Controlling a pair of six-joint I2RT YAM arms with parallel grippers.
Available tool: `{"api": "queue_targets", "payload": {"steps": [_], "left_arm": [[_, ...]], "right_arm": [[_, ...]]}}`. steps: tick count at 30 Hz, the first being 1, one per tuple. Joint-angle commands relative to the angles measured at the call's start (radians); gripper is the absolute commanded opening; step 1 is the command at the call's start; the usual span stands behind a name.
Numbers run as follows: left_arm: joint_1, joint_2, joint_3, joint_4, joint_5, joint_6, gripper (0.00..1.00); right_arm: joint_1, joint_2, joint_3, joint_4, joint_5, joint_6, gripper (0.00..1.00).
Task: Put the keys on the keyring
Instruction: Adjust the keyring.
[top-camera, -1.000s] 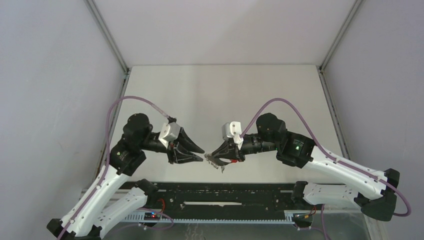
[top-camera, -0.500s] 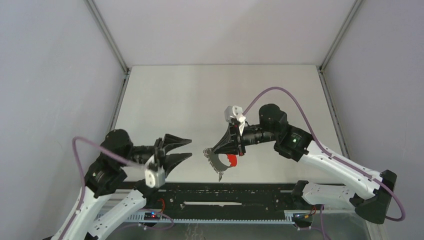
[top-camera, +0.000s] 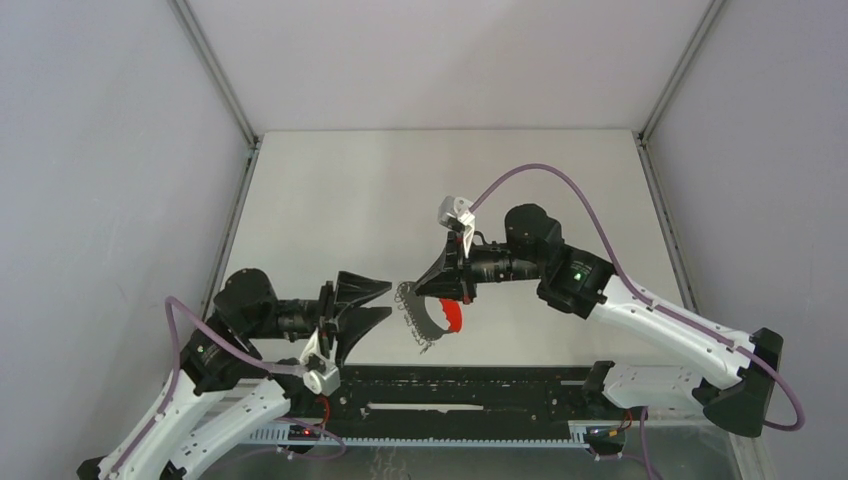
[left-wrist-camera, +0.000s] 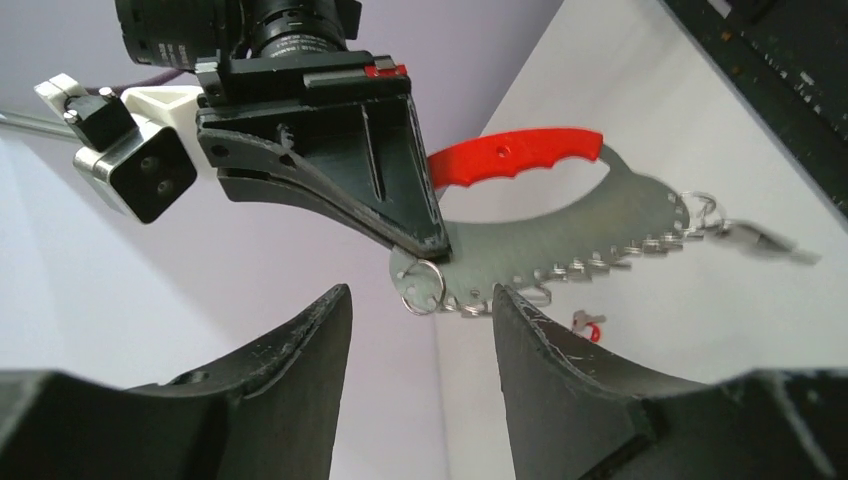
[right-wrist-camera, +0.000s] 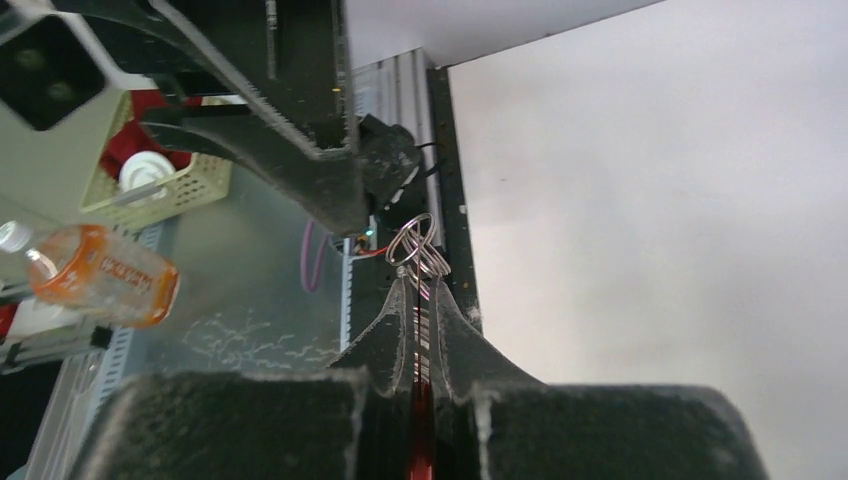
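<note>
My right gripper (top-camera: 424, 291) is shut on one end of a curved silvery plate (left-wrist-camera: 560, 240) with a red grip (left-wrist-camera: 515, 160), held above the table. The keyring (left-wrist-camera: 422, 285), a thin wire ring, hangs at the plate's pinched end, and it also shows at my right fingertips (right-wrist-camera: 416, 240). Several small rings line the plate's toothed edge. A silvery key (left-wrist-camera: 770, 240) dangles from the far end. My left gripper (top-camera: 387, 298) is open, level with the keyring and a short gap away. Nothing is between its fingers (left-wrist-camera: 300, 370).
A small silvery piece with a red loop (left-wrist-camera: 590, 322) lies on the table below the plate. The black rail (top-camera: 450, 385) runs along the near edge. Beyond that edge are a yellow basket (right-wrist-camera: 175, 185) and an orange-labelled bottle (right-wrist-camera: 100, 285).
My left arm turned its gripper, and its jaws opened wider. The right gripper turned and carried the plate slightly up and left.
</note>
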Motion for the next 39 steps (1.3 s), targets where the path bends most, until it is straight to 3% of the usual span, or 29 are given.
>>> {"api": "queue_targets", "payload": {"steps": [1, 11, 23, 39], "left_arm": [[-0.019, 0.040, 0.081, 0.045, -0.022, -0.199, 0.58], [-0.060, 0.058, 0.030, 0.107, -0.133, -0.271, 0.50], [-0.165, 0.066, -0.040, 0.159, -0.352, -0.164, 0.49], [-0.235, 0.071, -0.076, 0.246, -0.572, -0.115, 0.35]], "right_arm": [[0.023, -0.016, 0.045, 0.028, 0.168, 0.018, 0.00], [0.099, -0.030, 0.046, 0.052, 0.361, 0.001, 0.00], [0.129, -0.033, 0.046, 0.076, 0.398, 0.021, 0.00], [0.149, -0.044, 0.045, 0.067, 0.409, 0.013, 0.00]]}}
